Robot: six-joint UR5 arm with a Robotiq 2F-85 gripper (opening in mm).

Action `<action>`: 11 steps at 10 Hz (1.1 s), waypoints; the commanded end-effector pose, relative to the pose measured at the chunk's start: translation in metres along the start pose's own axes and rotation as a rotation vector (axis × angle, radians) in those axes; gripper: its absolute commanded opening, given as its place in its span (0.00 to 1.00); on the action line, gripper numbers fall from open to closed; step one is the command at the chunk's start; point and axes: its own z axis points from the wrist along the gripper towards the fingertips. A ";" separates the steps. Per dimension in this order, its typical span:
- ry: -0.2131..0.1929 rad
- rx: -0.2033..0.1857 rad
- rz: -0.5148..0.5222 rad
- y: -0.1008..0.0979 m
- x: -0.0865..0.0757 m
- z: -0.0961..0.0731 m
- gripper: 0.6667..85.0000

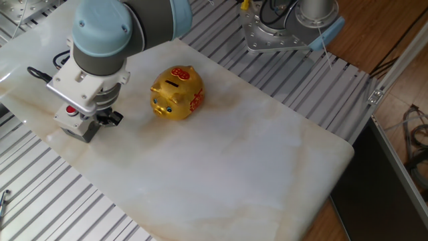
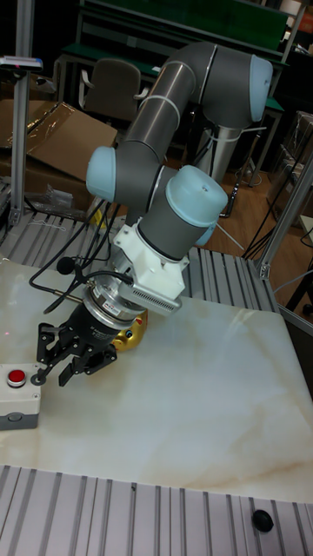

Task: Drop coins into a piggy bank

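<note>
Piggy bank (image 1: 176, 93), a small shiny gold pig-shaped one with red patterns on its back and flank, stands upright on the pale marbled slab (image 1: 254, 167) that serves as the tabletop, its dark eyes and snout turned toward the lower left of the fixed view and the dark slot on its back facing up. In the tall fixed view only a sliver of it (image 2: 135, 334) shows, the rest hidden behind the robot's wrist. The grey UR5 arm with pale blue joint caps (image 2: 178, 174) reaches down to the left of the pig, and its black two-finger gripper (image 2: 63, 358) hangs tilted a hand's breadth above the slab, near the pig but apart from it. The black fingers (image 2: 43, 343) stand spread, with nothing visible between them; whether a coin sits there is too small to tell. Just beside the gripper lies a small grey box with a round red button (image 2: 17, 395) on its top, resting on the slab near its left edge. A black cable (image 2: 61, 278) loops from the wrist over the slab behind the gripper.
</note>
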 end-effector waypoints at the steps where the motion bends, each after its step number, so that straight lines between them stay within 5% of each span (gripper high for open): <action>1: 0.001 0.002 0.007 0.001 0.000 0.002 0.43; 11: 0.019 0.045 -0.002 -0.007 0.004 0.006 0.43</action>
